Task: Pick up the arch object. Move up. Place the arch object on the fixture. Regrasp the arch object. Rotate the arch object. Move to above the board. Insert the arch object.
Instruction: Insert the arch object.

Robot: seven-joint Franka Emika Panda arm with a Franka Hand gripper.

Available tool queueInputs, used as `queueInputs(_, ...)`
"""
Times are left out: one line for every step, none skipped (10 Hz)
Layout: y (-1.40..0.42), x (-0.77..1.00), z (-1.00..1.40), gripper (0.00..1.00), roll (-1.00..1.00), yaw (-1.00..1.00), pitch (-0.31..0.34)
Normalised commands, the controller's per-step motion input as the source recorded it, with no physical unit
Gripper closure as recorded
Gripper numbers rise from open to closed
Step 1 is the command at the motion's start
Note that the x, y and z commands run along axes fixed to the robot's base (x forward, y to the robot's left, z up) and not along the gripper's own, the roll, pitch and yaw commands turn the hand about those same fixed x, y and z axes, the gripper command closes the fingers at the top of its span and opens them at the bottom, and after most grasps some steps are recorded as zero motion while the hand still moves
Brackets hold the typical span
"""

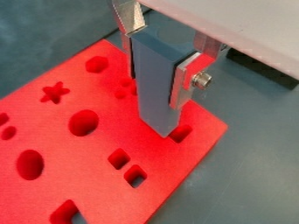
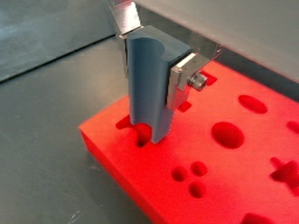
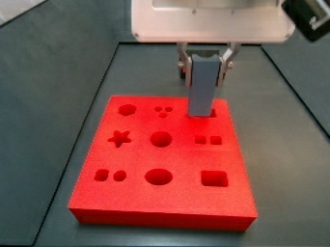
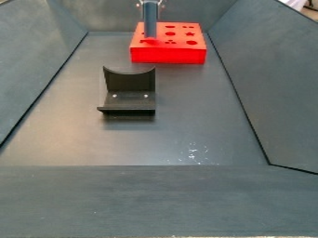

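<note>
Slate blue-grey arch object (image 1: 156,83) clamped upright in the gripper (image 1: 160,54), right over the board.

Flat silver finger plates (image 1: 193,74) pinch the smooth, elongated block on both sides. Its lower end sits at an arch-shaped cutout (image 2: 145,134) by one edge of the bright red-orange board (image 3: 139,198), a matte foam-looking slab with star, circle and square recesses; can't tell if it's actually in. Dark notched fixture (image 4: 128,90) stands well apart on the grey floor (image 4: 149,139).
</note>
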Motion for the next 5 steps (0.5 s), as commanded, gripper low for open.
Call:
queueInputs(0.04, 0.50, -0.64, 1.00, 0.07, 0.00, 0.000)
queueInputs(0.00, 0.58, -0.67, 1.00, 0.01, 0.17, 0.000)
queueInputs(0.00, 0.55, -0.71, 1.00, 0.00, 0.14, -0.043)
queueInputs(0.00, 0.55, -0.72, 1.00, 0.00, 0.14, -0.050)
queueInputs(0.00, 0.24, -0.67, 1.00, 0.14, 0.27, -0.004)
